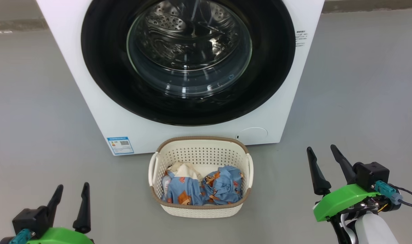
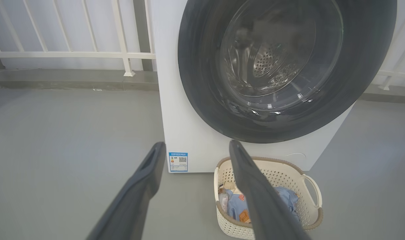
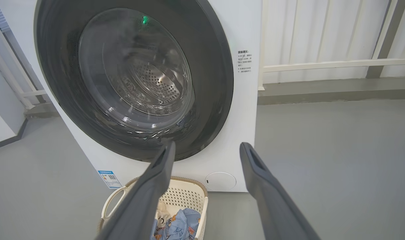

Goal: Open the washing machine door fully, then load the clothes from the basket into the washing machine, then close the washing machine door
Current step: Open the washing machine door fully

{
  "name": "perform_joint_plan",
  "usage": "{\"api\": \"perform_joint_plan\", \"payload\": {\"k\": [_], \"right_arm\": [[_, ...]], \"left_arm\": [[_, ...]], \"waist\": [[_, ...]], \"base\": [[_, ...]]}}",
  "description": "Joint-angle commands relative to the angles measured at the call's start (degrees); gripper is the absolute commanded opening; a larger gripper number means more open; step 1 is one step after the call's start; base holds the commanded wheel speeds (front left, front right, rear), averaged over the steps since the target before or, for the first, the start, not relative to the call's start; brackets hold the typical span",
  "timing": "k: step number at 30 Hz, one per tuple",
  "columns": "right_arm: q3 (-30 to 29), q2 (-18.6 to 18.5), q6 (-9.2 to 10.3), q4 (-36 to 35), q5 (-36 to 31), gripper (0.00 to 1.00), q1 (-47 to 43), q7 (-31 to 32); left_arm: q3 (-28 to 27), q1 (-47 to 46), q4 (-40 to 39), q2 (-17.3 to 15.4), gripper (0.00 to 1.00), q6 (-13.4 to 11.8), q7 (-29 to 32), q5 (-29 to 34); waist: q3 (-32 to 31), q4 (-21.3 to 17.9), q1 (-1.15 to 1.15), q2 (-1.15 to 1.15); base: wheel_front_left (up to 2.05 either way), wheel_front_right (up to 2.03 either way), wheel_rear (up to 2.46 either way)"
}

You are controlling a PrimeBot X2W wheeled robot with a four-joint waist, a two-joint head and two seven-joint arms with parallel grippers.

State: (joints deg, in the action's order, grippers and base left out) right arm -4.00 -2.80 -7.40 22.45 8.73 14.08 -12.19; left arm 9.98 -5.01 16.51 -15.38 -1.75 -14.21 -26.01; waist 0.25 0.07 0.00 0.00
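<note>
Head view: you have the washing machine (image 1: 87, 101) square ahead. The washing machine door (image 1: 100, 67) is shut flat against its white front, and the steel drum shows through the glass. The basket (image 1: 200, 139) stands on the floor just on the near side of the machine, in the middle. The clothes (image 1: 206, 188) are heaped inside it, blue bear prints with a cream piece at the far left. Your left gripper (image 1: 73, 185) sits low at the near left, and your right gripper (image 1: 320, 147) is at the near right, a little farther forward. Both are parted, hold nothing, and are well apart from basket and door.

Left wrist view: the spread fingers (image 2: 255, 186) frame the machine's lower left corner and its blue label (image 2: 178, 162), with nothing between them.

Right wrist view: the fingers are likewise spread and empty, pointing towards the door's lower right rim and the round white cap (image 3: 220, 181).

By my reading you are at the very first step: the door is unopened and nothing is loaded. The next move calls for one gripper to reach the black rim and swing it wide. I cannot tell where the catch or hinge sits, so find that edge first.
</note>
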Motion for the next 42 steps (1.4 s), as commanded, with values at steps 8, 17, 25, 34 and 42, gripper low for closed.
{"api": "perform_joint_plan", "payload": {"k": [8,17,25,34,42], "right_arm": [[1.8,-0.1,-0.09,-1.5,-0.3,1.00,1.1,-0.2],[1.7,-0.1,-0.09,-1.6,0.7,1.00,1.4,-0.4],[1.6,-0.1,-0.09,-1.7,0.9,1.00,1.8,-0.8],[1.3,-0.1,-0.09,-1.6,0.7,1.00,2.0,-1.2],[1.1,-0.1,-0.09,-1.7,2.2,1.00,2.4,-1.8]], "left_arm": [[-2.2,-2.9,-1.6,-1.7,1.00,0.2,-0.7,-0.7],[-3.0,-3.0,-2.4,-1.5,1.00,0.8,-0.7,-1.6],[-3.3,-3.3,-3.2,-1.3,1.00,0.9,-0.8,-0.7],[-4.4,-2.8,-4.4,-0.5,1.00,1.3,-0.8,1.2],[-6.5,-2.3,-4.9,1.2,1.00,2.2,-0.8,1.4]], "waist": [[0.5,0.3,0.00,0.00],[1.3,0.5,0.00,0.00],[2.0,0.7,0.00,0.00],[2.5,0.6,0.00,0.00],[3.3,0.9,0.00,0.00]], "base": [[1.12,1.12,-2.25],[1.10,1.10,-2.19],[0.49,0.49,-0.98],[0.02,0.02,-0.04],[0.00,0.00,0.00]]}}
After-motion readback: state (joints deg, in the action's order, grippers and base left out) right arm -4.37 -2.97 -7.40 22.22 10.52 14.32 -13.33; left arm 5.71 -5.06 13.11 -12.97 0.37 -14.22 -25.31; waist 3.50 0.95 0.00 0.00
